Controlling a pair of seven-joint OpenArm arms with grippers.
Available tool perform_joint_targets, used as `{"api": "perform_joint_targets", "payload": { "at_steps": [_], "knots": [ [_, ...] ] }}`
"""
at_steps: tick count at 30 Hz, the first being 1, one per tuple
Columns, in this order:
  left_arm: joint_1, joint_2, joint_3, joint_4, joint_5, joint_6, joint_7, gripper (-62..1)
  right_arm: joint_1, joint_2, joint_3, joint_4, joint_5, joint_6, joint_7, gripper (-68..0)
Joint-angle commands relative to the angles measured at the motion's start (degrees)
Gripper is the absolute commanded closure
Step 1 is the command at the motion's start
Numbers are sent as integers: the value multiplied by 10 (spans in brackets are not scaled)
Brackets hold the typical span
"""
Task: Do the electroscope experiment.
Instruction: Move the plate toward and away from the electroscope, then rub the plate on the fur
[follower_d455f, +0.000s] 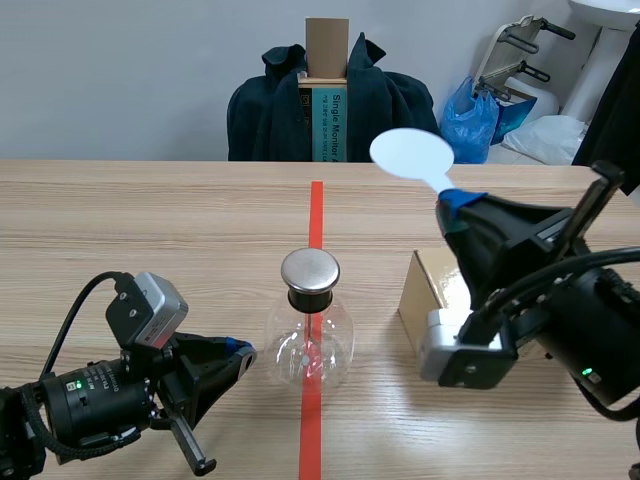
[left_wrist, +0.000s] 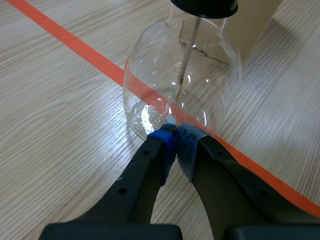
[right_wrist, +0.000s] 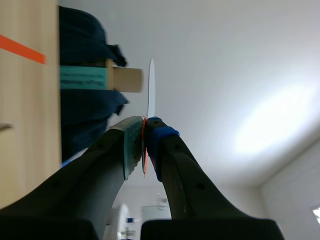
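Near one flask (follower_d455f: 310, 335), right claw (follower_d455f: 450, 198) grips one paddle (follower_d455f: 412, 155).

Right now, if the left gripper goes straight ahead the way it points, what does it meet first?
The glass flask of the electroscope. The left gripper, shut, points at the flask's lower wall, and it looks very close to the glass, perhaps touching; the depth is hard to judge.

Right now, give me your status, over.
Left gripper shut, tips at the flask. Right gripper shut on the white paddle, held high. Nothing between paddle and flask.
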Motion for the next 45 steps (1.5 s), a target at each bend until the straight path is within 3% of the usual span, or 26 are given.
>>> {"api": "perform_joint_targets", "payload": {
  "at_steps": [1,5,7,11,13,21,24,33,36,40,45],
  "knots": [
    [3,3,-1,13,-5,-1,-8,-28,25,5,7,2,10,-32,-3,-6],
    [3,3,-1,13,-5,-1,-8,-28,62,5,19,16,44,-94,-18,-6],
    [4,2,-1,13,-5,-1,-8,-28,82,5,32,35,64,-113,-28,-6],
    [26,-14,-2,26,-5,-1,-9,-28,113,5,68,89,99,-115,-43,-6],
    [47,-29,-2,45,-5,-1,-13,-58,125,5,88,117,114,-114,-44,-6],
    [160,-103,-42,160,-7,-1,-57,-500,149,5,144,215,157,-110,-60,-6],
    [196,-120,-77,209,-9,-1,-70,-618,149,5,157,228,162,-110,-60,-6],
    [309,-196,-192,339,-81,-1,-68,-623,136,5,184,232,178,-107,-68,-6],
    [339,-219,-223,365,-88,-2,-63,-623,118,5,192,232,178,-104,-68,-6],
    [368,-237,-253,387,-112,-2,-48,-623,70,5,204,230,184,-99,-59,-6],
    [370,-237,-264,390,-114,-3,-33,-623,-30,5,217,193,186,-100,-20,-6]
  ]
}}
